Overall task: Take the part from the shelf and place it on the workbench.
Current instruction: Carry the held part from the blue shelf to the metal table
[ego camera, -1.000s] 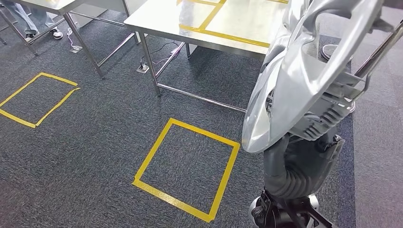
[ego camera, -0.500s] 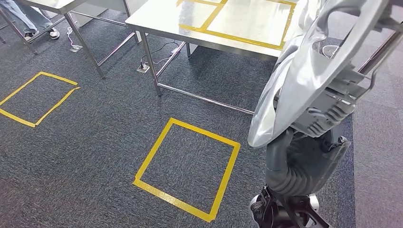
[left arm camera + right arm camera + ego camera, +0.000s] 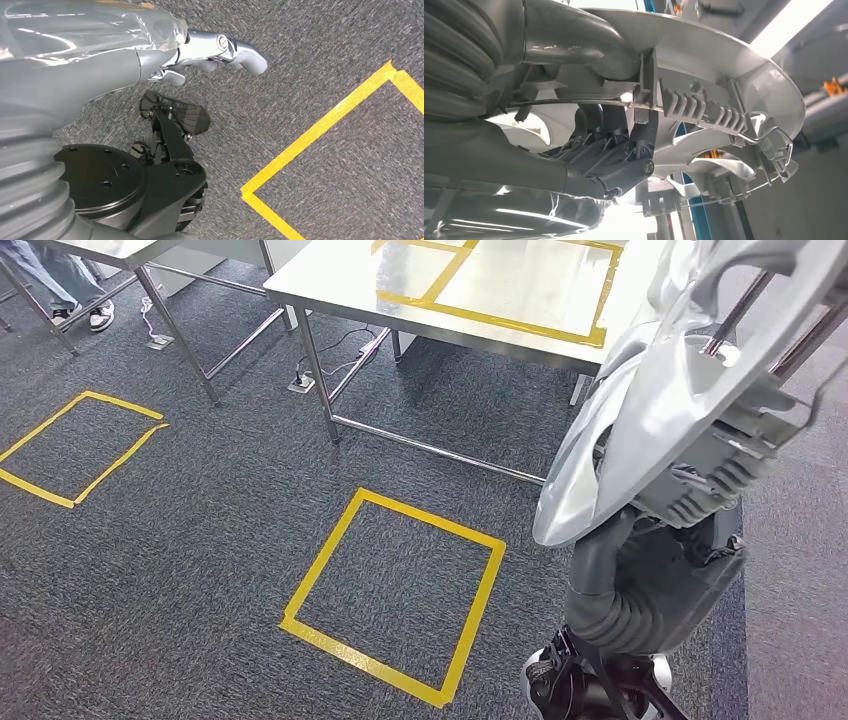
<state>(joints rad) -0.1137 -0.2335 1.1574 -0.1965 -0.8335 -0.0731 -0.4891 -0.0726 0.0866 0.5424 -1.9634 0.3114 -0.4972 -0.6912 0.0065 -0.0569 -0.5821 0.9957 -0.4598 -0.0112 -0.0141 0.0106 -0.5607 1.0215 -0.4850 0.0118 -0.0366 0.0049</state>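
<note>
The part [image 3: 680,390] is a large silver wheel-cover-like disc with ribs and a wire ring on its back. My right hand [image 3: 645,580] holds it up on edge at the right of the head view, over the carpet. In the right wrist view my right hand's dark fingers [image 3: 611,160] reach through the part [image 3: 724,70] and grip its ribbed back. The steel workbench [image 3: 330,285], marked with yellow tape rectangles, stands ahead, and the part's upper edge overlaps its right end. My left hand [image 3: 150,55] hangs above the carpet, fingers stretched out and holding nothing.
A yellow tape square [image 3: 395,595] lies on the carpet just before the workbench, another yellow tape square [image 3: 75,445] at the far left. A second steel table [image 3: 150,270] stands at the back left, with a person's shoes [image 3: 95,312] beside it. Floor sockets and cables [image 3: 300,382] lie under the workbench.
The part in my right hand has shifted to the right and slightly up in the head view, uncovering more of the workbench's right end. The floor marks have barely moved.
</note>
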